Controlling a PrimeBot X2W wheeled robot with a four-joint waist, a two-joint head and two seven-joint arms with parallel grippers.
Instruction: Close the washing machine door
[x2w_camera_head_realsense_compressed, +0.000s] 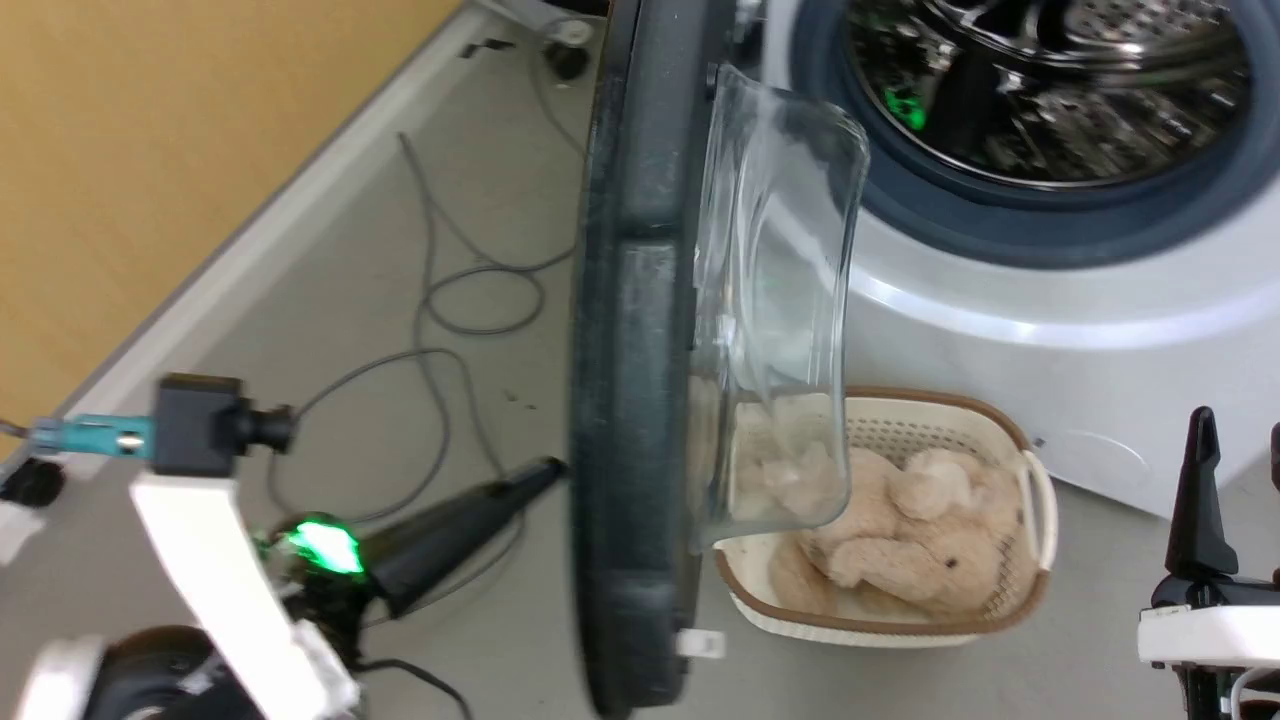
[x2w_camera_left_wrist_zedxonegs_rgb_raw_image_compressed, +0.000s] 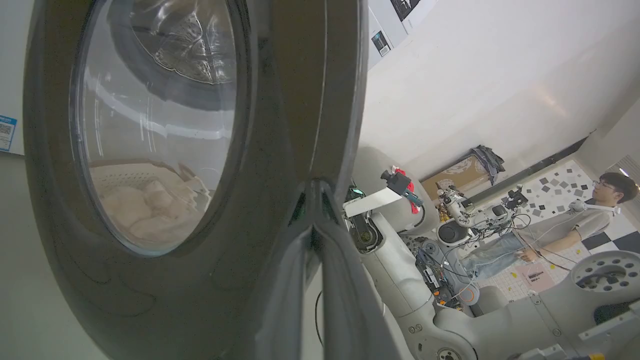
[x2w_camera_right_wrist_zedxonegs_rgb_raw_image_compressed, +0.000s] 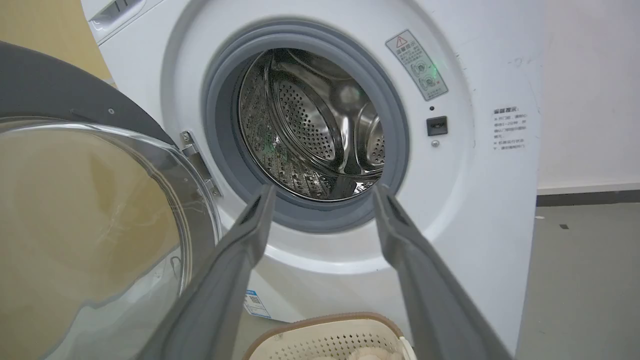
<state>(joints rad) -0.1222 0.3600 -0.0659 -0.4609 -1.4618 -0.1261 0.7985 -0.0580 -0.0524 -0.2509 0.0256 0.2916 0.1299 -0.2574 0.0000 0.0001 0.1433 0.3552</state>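
Two grippers: left gripper (x2w_camera_head_realsense_compressed: 545, 470) at the lower left of the head view, right gripper (x2w_camera_head_realsense_compressed: 1238, 440) at the lower right.
Washing machine (x2w_camera_head_realsense_compressed: 1060, 340): white, at the upper right of the head view; open-mouthed, with a grey gasket (x2w_camera_right_wrist_zedxonegs_rgb_raw_image_compressed: 222, 150) around a perforated steel drum (x2w_camera_right_wrist_zedxonegs_rgb_raw_image_compressed: 305, 115) and a small blue label (x2w_camera_right_wrist_zedxonegs_rgb_raw_image_compressed: 256, 302) low on the front.
Washing machine door (x2w_camera_head_realsense_compressed: 630, 400): swung open, edge-on to the head camera and standing out from the machine's front at roughly a right angle. Hangs on a metal hinge (x2w_camera_right_wrist_zedxonegs_rgb_raw_image_compressed: 200, 162) at the left of the opening in the right wrist view. Bulges its glass bowl (x2w_camera_head_realsense_compressed: 790, 300) toward the basket's side.
Left gripper's state: fingers (x2w_camera_left_wrist_zedxonegs_rgb_raw_image_compressed: 345, 280) pressed together, pinching nothing. Meets the door's glossy black outer face with the tips in the left wrist view.
Right gripper's state: fingers (x2w_camera_right_wrist_zedxonegs_rgb_raw_image_compressed: 240, 260) spread wide, holding nothing. Stays well apart from the door and points at the drum opening in the right wrist view.
Basket (x2w_camera_head_realsense_compressed: 1035, 500): cream with a brown rim, on the floor just before the machine, beside the door's inner side, partly seen through the bowl. Holds a plush toy (x2w_camera_head_realsense_compressed: 930, 550) lying inside.
Floor (x2w_camera_head_realsense_compressed: 480, 130): grey, with looped cables (x2w_camera_head_realsense_compressed: 428, 240) on the door's outer side, near a yellow wall (x2w_camera_head_realsense_compressed: 150, 150).
Person (x2w_camera_left_wrist_zedxonegs_rgb_raw_image_compressed: 575, 230): seated at the far right of the left wrist view, well apart from the machine.
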